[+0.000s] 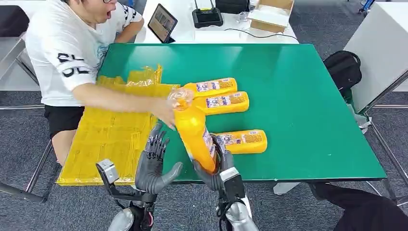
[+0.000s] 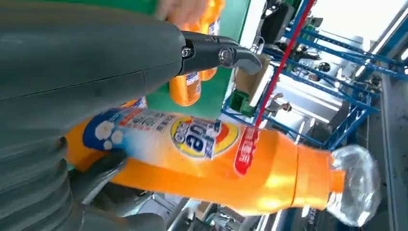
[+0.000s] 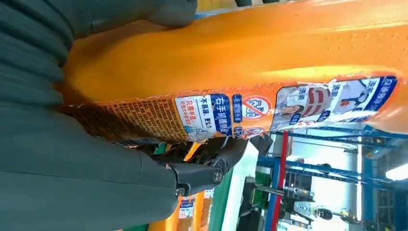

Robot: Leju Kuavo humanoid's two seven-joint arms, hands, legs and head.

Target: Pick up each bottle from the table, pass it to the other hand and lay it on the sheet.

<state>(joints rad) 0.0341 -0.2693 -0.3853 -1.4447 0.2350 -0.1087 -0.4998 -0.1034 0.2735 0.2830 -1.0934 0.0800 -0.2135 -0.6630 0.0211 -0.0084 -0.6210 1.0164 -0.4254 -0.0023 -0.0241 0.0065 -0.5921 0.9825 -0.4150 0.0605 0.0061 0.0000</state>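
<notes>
My right hand (image 1: 217,168) grips the bottom of an orange bottle (image 1: 193,129) and holds it upright, tilted left, above the table's front edge; its clear cap (image 1: 181,98) points away from me. The same bottle (image 3: 240,62) shows close up in the right wrist view, and as the held bottle (image 2: 202,159) in the left wrist view. My left hand (image 1: 153,163) stands open just left of it, fingers spread, not touching. Three more orange bottles (image 1: 215,86), (image 1: 226,102), (image 1: 240,141) lie on the green table (image 1: 298,96). The yellow sheet (image 1: 108,134) covers the table's left part.
A person in a white shirt (image 1: 62,53) sits at the left and reaches an arm across the sheet, their hand (image 1: 166,111) close to the held bottle's neck. A tablet (image 1: 161,22) and a box (image 1: 272,13) stand on the white desk behind. A black bag (image 1: 343,67) sits to the right.
</notes>
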